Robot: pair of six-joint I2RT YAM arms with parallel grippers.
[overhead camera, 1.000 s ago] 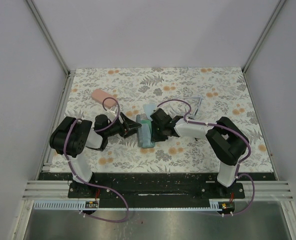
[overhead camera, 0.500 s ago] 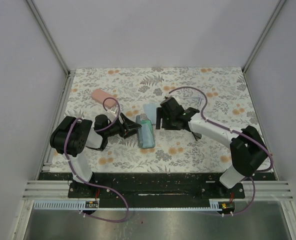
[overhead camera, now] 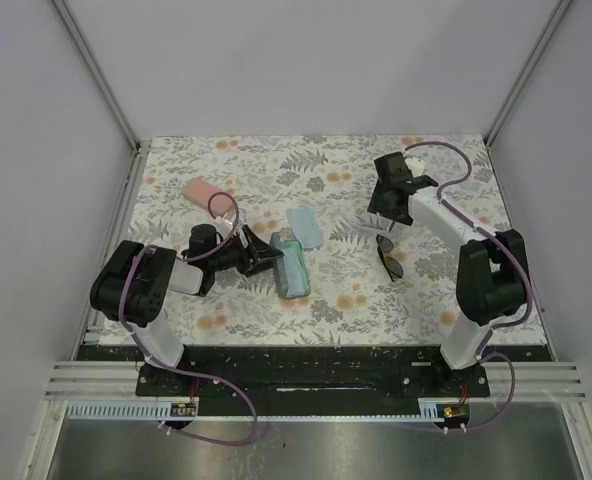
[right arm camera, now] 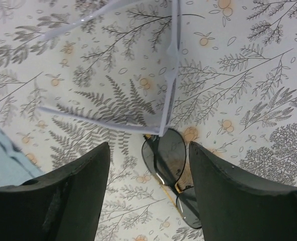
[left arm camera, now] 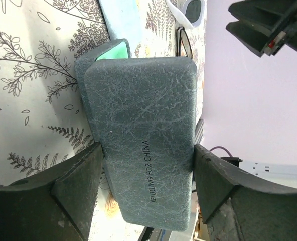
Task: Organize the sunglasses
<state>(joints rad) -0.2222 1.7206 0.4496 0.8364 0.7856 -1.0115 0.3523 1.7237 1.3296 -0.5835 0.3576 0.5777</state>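
Observation:
The dark-lensed sunglasses (overhead camera: pixel 389 258) (right arm camera: pixel 169 160) lie folded on the floral table at the right. The pale translucent sunglasses (right arm camera: pixel 164 85) lie just beyond them, arms spread, one corner over a dark lens. My right gripper (overhead camera: pixel 386 213) (right arm camera: pixel 148 150) hovers open above both pairs, touching neither. My left gripper (overhead camera: pixel 263 255) (left arm camera: pixel 147 150) is shut on the blue-grey case (overhead camera: pixel 292 268) (left arm camera: pixel 138 130), one finger on each long side. The case stands ajar with a green lining (left arm camera: pixel 111 51) showing. Past the case the left wrist view catches the pale frame (left arm camera: pixel 187 11).
A light blue cloth (overhead camera: pixel 304 226) lies just behind the case. A pink case (overhead camera: pixel 204 192) sits at the back left. Pale walls with metal rails (overhead camera: pixel 116 220) border the floral table (overhead camera: pixel 276 160) on three sides.
My right gripper opened, left the blue-grey case, and swung to the back right above the sunglasses. The left gripper kept its hold on the case and shifted slightly.

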